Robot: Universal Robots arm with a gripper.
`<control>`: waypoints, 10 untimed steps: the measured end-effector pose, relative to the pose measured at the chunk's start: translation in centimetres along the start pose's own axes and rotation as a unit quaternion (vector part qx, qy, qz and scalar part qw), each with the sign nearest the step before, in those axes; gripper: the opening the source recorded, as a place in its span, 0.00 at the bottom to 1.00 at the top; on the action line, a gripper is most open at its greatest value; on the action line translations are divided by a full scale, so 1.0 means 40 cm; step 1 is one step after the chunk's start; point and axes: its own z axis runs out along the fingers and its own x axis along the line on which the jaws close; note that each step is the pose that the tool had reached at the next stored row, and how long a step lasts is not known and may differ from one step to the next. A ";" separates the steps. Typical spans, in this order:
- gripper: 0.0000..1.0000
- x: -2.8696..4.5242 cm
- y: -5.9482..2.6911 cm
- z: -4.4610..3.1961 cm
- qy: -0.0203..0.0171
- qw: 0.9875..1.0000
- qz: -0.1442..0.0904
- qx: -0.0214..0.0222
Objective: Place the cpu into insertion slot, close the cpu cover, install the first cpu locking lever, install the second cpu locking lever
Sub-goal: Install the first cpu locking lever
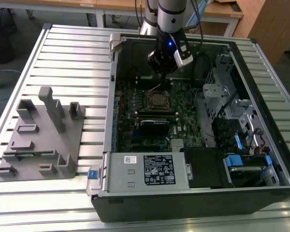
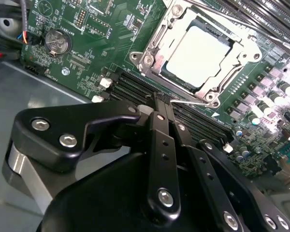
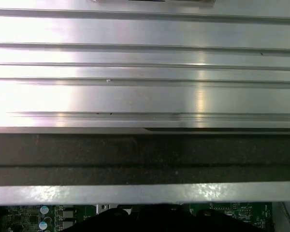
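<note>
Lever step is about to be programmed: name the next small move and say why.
Probably ease the gripper onto the thin locking lever just beyond its tips and press it down. The cpu sits under the lowered cpu cover, the lever looks unlatched, and the jaws look shut.

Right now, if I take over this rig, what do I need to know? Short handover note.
Claw: shut, holding nothing, tips over the memory slots just beside the socket.
Things: the cpu lies in the insertion slot. The cpu cover is down over it, with the chip showing through the cut-out.
Done: cpu placed, cover closed.
Left: the locking levers, as far as I can judge. One thin lever rod sticks out right by the claw tips and does not look latched.
</note>
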 end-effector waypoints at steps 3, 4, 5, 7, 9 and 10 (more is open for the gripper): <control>0.11 0.000 0.000 0.000 0.000 1.000 0.000 0.000; 0.11 0.000 0.000 0.000 0.000 1.000 0.000 0.000; 0.11 0.001 0.000 0.000 0.000 1.000 0.000 0.000; 0.11 0.005 -0.002 -0.001 -0.001 1.000 0.000 -0.001; 0.11 0.010 -0.007 -0.001 -0.004 1.000 0.000 -0.004; 0.11 0.012 -0.010 -0.002 -0.006 1.000 0.000 -0.006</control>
